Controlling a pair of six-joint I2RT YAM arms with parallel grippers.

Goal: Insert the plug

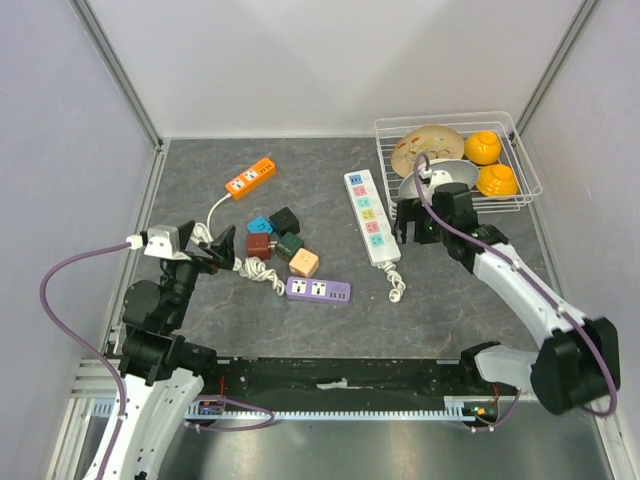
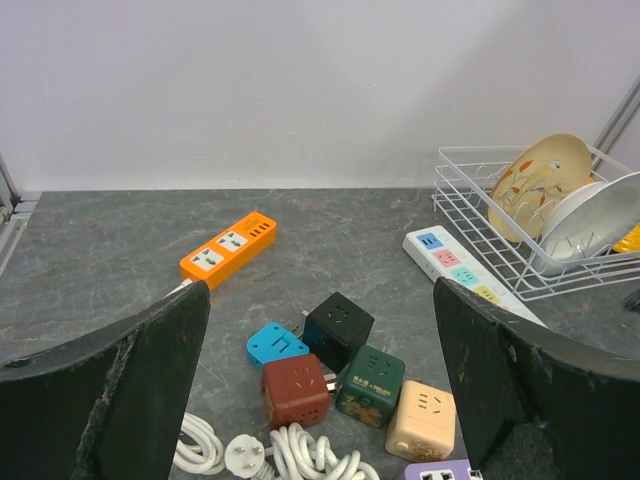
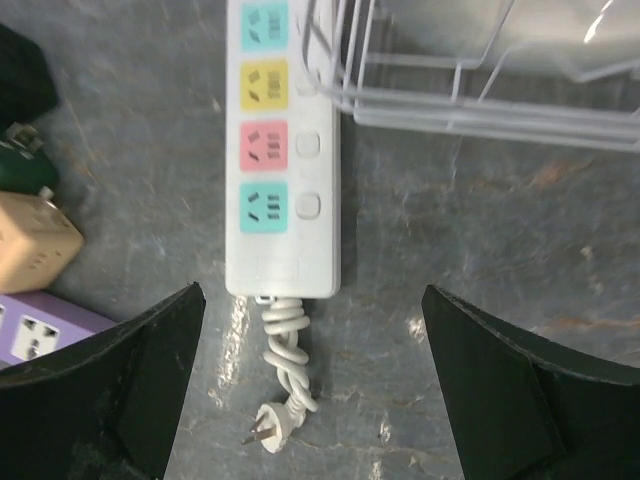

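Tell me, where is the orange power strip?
In the top view, the orange power strip lies left of centre toward the back, just beyond the black cube adapter.

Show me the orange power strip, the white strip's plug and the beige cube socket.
orange power strip [image 2: 228,248]: left wrist view, its top face.
white strip's plug [image 3: 266,432]: right wrist view, plug body at the cord's end.
beige cube socket [image 2: 430,406]: left wrist view, its top face.

The left arm and right arm are formed of white links and black joints. A purple cable is run along each. Black wedge-shaped fingers are fitted. Black bases are seen at the table's near edge.
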